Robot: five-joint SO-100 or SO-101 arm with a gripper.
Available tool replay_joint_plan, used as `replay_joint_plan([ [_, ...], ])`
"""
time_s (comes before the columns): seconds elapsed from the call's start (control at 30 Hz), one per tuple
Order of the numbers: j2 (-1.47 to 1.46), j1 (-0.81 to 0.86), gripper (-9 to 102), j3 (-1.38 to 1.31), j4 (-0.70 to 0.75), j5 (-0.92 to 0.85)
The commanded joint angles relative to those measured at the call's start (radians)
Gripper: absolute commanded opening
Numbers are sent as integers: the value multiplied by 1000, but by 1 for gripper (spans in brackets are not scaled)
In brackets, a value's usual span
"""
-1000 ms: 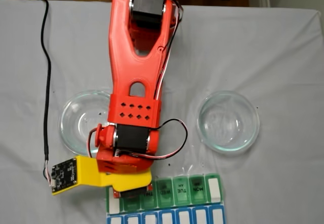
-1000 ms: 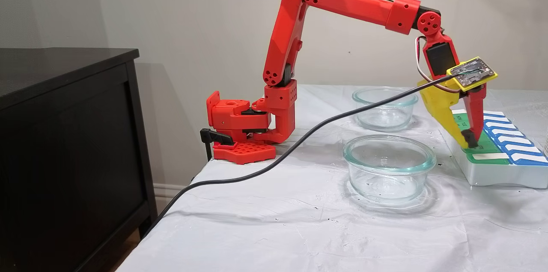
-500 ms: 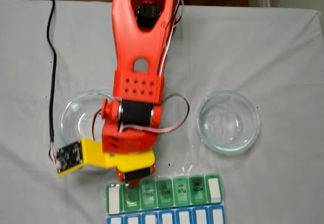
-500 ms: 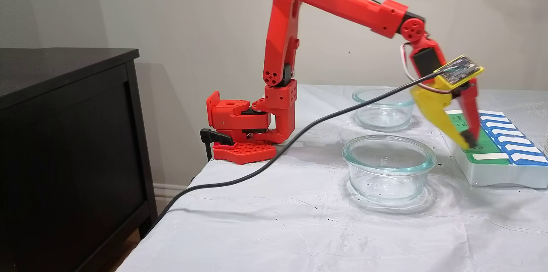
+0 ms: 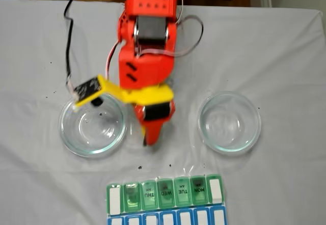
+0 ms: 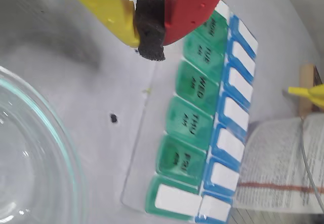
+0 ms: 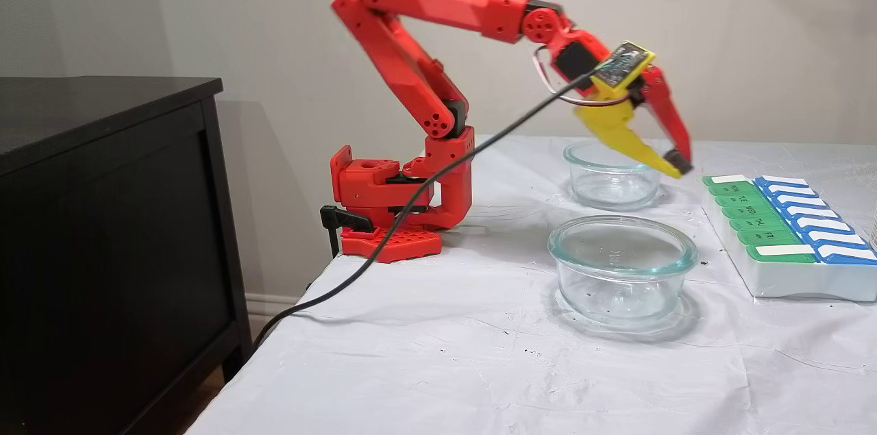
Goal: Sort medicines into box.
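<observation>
Gripper (image 7: pixel 675 164) now raised, back off the box (image 7: pixel 788 229), fingers together.

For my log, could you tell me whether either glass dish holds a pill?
No, in a fixed view both glass dishes look empty.

Fixed views: one straight down over the pill organiser (image 5: pixel 165 199) and both glass dishes (image 5: pixel 92 125); one level, side-on, farther back. Wrist view: close, looking down past the gripper (image 6: pixel 150 37) onto organiser.
</observation>
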Motion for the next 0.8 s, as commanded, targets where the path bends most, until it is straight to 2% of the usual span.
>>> replay_joint_plan([
  [0.0, 307, -52, 0, 12, 218, -38],
  [0.27, 307, -146, 0, 202, 430, -169],
  [0.43, 307, -256, 7, 287, 453, -318],
  [0.57, 305, -259, 5, 296, 511, -301],
  [0.77, 305, -265, 2, 299, 509, -333],
])
